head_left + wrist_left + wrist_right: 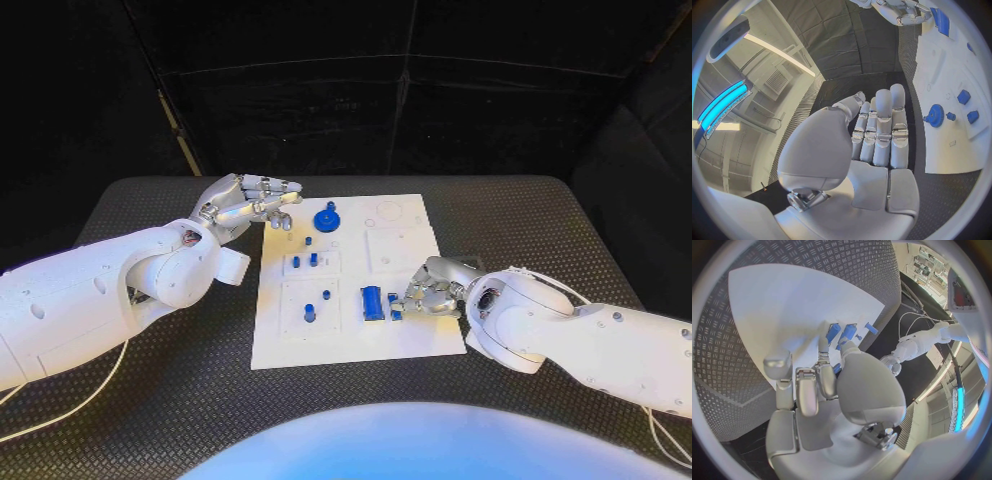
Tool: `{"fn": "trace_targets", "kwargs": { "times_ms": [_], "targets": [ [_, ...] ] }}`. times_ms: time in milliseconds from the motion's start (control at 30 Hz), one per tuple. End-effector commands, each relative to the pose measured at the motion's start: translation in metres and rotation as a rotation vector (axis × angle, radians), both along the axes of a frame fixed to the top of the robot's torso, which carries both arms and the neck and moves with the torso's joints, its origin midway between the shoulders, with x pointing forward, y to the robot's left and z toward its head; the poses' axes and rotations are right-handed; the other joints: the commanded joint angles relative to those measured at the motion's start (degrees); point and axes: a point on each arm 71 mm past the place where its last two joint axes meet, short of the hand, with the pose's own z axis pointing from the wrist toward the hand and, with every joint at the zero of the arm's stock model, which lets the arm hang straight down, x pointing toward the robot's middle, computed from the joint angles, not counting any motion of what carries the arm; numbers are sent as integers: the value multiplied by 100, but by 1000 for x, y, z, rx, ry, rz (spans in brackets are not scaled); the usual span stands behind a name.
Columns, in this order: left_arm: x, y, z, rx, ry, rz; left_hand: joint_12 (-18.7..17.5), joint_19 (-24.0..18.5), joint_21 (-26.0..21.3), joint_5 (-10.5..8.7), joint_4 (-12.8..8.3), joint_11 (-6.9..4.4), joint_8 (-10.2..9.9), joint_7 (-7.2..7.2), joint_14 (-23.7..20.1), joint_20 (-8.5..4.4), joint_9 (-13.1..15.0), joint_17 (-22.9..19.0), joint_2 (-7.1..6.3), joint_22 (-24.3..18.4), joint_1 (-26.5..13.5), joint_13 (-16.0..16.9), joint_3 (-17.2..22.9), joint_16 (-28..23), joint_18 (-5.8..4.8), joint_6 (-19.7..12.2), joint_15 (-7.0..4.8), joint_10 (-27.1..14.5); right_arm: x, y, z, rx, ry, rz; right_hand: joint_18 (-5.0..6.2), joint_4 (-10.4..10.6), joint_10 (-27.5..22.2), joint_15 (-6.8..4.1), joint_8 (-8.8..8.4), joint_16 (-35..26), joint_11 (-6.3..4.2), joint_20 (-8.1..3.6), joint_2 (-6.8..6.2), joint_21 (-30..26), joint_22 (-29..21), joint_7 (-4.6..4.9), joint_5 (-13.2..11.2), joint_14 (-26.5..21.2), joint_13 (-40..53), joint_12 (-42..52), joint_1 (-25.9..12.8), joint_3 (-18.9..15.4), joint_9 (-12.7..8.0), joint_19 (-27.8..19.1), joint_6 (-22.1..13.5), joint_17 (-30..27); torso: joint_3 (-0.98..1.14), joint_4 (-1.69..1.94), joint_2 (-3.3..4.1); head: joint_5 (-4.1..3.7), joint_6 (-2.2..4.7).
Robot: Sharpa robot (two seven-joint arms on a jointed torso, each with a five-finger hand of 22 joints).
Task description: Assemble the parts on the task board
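The task board (411, 335) lies mid-table (562, 220), holding the blue parts: a gear (326, 220) at its 11 o'clock corner, small pegs (304, 260) below it, and a block (372, 303) toward 5 o'clock. The right hand (430, 290) pinches a small blue part (846, 334) just beside that block. The left hand (254, 201), at 10 o'clock off the board, holds nothing, its fingers straight and close together.

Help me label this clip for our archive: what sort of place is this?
Likely a robotics lab test cell: black curtains enclose a black table bearing a white task board with small blue parts, worked by the left hand and right hand.
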Motion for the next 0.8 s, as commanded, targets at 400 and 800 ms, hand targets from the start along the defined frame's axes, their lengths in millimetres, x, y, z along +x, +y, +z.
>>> {"fn": "trace_targets", "kwargs": {
  "times_ms": [400,800],
  "targets": [
    [0,-1,0,-9,2,-8,29,20,-20,-24,8,16,-35,14,-23,24,-5,-9,38,-6,-26,10,-29,-22,70,-18,-1,-40,-5,-2,1,8,36,71,-94,-158,34,-27,0,34,9,-18,-23,-19,16,10,-301,576,376,14,281,-235,62,11,5,1418,-3,-5,-1,-10,0],
    [0,0,-1,-8,3,-7,29,20,-20,-24,8,16,-35,14,-23,24,-5,-9,38,-6,-26,10,-29,-22,70,-18,-1,-40,-4,-4,-1,-2,45,66,-93,-254,33,-30,-1,34,4,-20,47,-23,15,4,-320,576,379,13,433,-284,83,8,10,1417,-3,4,5,-6,0]
  ]
}}
